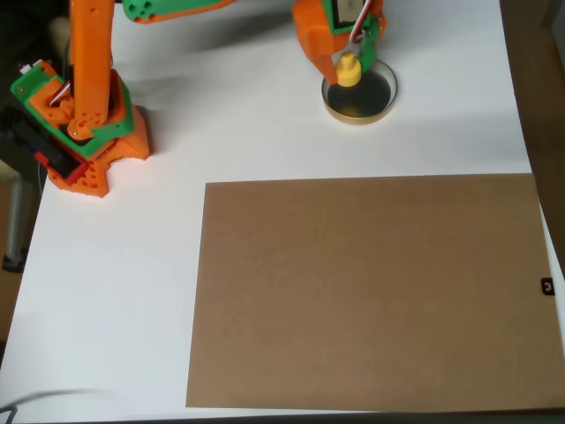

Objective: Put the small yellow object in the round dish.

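Above the round dish [381, 104], my claw [347, 64] gripped the small yellow object [348, 71]; a clean release, I judged, required lowering it over the dark centre before opening.

One yellow piece [349, 70] at about one o'clock, one dish [360, 91] just under it, one brown board [371, 291] filling the four to six o'clock area, one gripper [346, 58], one white table [221, 132]
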Controlling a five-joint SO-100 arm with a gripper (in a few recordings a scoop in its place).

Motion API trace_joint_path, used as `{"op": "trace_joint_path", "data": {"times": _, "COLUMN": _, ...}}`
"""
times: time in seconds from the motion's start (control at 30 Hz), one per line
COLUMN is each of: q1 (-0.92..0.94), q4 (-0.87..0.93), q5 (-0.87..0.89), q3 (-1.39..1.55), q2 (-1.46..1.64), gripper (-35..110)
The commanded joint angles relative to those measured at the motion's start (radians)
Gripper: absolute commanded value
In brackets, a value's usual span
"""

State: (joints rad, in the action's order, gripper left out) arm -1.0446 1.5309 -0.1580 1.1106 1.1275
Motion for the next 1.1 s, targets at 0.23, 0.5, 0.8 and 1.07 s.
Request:
{"op": "trace_joint_path", "data": {"times": 0.23, "q1": -0.029, "q4": -0.043, "q5": 0.020, "q3": -0.060, "q2": -0.011, "gripper": 0}}
{"op": "trace_joint_path", "data": {"times": 0.5, "q1": -0.005, "q4": -0.121, "q5": 0.026, "q3": 0.011, "q2": -0.006, "gripper": 0}}
{"op": "trace_joint_path", "data": {"times": 0.8, "q1": 0.005, "q4": -0.129, "q5": 0.031, "q3": 0.031, "q2": -0.006, "gripper": 13}}
{"op": "trace_joint_path", "data": {"times": 1.07, "q1": 0.009, "q4": -0.129, "q5": 0.018, "q3": 0.075, "q2": 0.037, "gripper": 23}}
